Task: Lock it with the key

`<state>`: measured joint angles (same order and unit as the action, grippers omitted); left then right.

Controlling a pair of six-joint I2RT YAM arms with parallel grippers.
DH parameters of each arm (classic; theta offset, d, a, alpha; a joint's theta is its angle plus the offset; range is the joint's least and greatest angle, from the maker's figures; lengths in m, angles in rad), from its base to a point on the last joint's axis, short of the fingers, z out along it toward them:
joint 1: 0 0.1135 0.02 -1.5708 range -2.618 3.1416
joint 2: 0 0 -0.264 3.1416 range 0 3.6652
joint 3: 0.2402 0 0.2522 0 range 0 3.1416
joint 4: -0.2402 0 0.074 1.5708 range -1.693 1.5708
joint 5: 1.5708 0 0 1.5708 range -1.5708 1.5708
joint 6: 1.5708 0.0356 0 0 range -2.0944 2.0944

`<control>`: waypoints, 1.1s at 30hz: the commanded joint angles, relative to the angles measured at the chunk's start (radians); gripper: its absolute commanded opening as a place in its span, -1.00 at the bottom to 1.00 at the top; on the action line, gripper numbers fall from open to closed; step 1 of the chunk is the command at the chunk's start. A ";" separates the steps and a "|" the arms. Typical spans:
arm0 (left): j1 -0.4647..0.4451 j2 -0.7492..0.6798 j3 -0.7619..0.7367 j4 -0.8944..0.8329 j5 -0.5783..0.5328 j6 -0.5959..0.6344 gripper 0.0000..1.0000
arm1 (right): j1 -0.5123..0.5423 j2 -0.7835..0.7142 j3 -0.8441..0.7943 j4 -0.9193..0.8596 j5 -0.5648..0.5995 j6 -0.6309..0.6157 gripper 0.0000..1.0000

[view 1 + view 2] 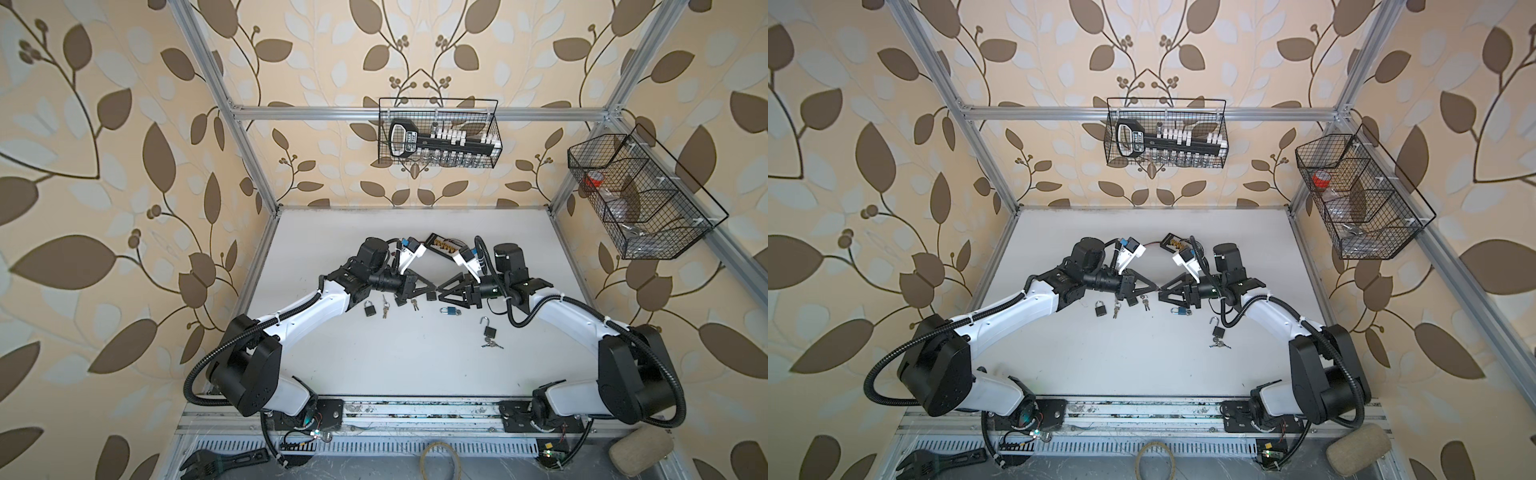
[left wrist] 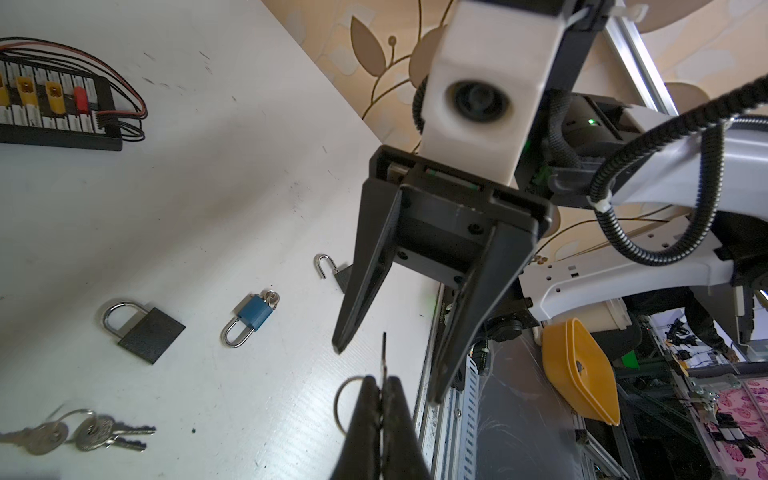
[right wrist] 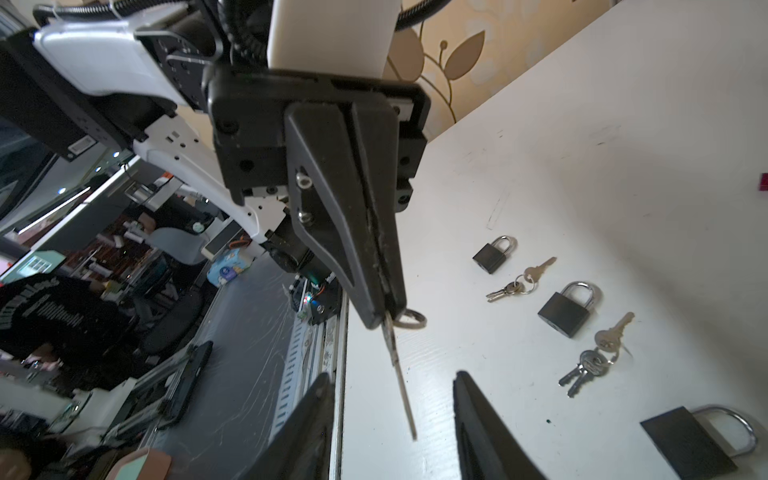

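The key (image 3: 398, 374) is thin, plain metal, seen edge-on so that its blade shows as a narrow grey strip, with a split ring (image 3: 417, 326) at its head. The left jaws are pressed together on the head, and the blade sticks out past their tips toward the right. It is held above the middle of the white counter (image 1: 374, 374), where the 2 arms meet tip to tip in both top views. The right jaws stand moderately apart, 1 on each side of the blade's free end, with a clear gap on both sides and no contact. On the counter to the right and nearer lie a blue padlock (image 1: 449, 310) and a black padlock (image 1: 487, 331) with its shackle swung open, spare keys (image 1: 492, 343) just beside it
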<state>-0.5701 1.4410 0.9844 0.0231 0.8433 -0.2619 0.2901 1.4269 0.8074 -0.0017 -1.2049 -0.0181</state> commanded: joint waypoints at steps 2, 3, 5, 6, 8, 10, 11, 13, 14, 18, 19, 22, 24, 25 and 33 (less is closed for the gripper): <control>-0.007 -0.011 0.028 0.003 0.042 0.039 -1.00 | 0.003 0.015 0.039 -0.050 -0.095 -0.052 -0.32; -0.007 -0.011 0.026 0.002 0.040 0.039 -1.00 | 0.003 0.012 0.036 -0.048 -0.092 -0.053 -0.39; -0.008 -0.011 0.027 -0.001 0.038 0.042 -1.00 | 0.003 0.008 0.035 -0.047 -0.092 -0.054 -0.42; -0.007 -0.011 0.028 -0.002 0.036 0.044 -1.00 | 0.003 0.005 0.035 -0.046 -0.092 -0.054 -0.45; -0.007 -0.011 0.030 -0.006 0.037 0.043 -1.00 | 0.003 0.001 0.035 -0.044 -0.091 -0.053 -0.49; -0.007 -0.009 0.030 -0.008 0.040 0.044 -1.00 | 0.003 -0.001 0.035 -0.043 -0.087 -0.052 -0.54; -0.007 -0.008 0.031 -0.009 0.040 0.045 -1.00 | 0.003 -0.003 0.033 -0.043 -0.084 -0.051 -0.59; -0.009 -0.008 0.031 -0.012 0.040 0.047 -1.00 | 0.004 -0.008 0.033 -0.039 -0.076 -0.051 -0.84; -0.009 -0.008 0.031 -0.012 0.038 0.047 -1.00 | 0.003 -0.012 0.033 -0.038 -0.071 -0.049 -0.94; -0.009 -0.008 0.044 -0.039 -0.004 0.047 -1.00 | 0.002 -0.042 0.008 -0.008 -0.011 -0.037 -1.00; -0.008 -0.010 0.053 -0.057 -0.033 0.048 -0.88 | 0.001 -0.051 -0.007 0.013 0.011 -0.017 -1.00; -0.006 -0.033 0.072 -0.112 -0.206 0.035 0.15 | -0.006 -0.067 -0.049 0.065 0.146 0.042 -1.00; 0.003 -0.066 0.070 -0.147 -0.364 0.009 0.62 | -0.021 -0.064 -0.071 0.077 0.280 0.095 -1.00; 0.008 -0.087 0.062 -0.163 -0.450 -0.011 0.76 | -0.028 -0.058 -0.080 0.077 0.356 0.123 -1.00; 0.011 -0.194 -0.029 -0.246 -0.657 -0.053 0.98 | -0.027 0.110 -0.047 0.030 0.583 0.211 -1.00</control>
<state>-0.5678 1.2953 0.9932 -0.1864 0.2890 -0.2913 0.2607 1.4883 0.7464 0.0433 -0.7372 0.1482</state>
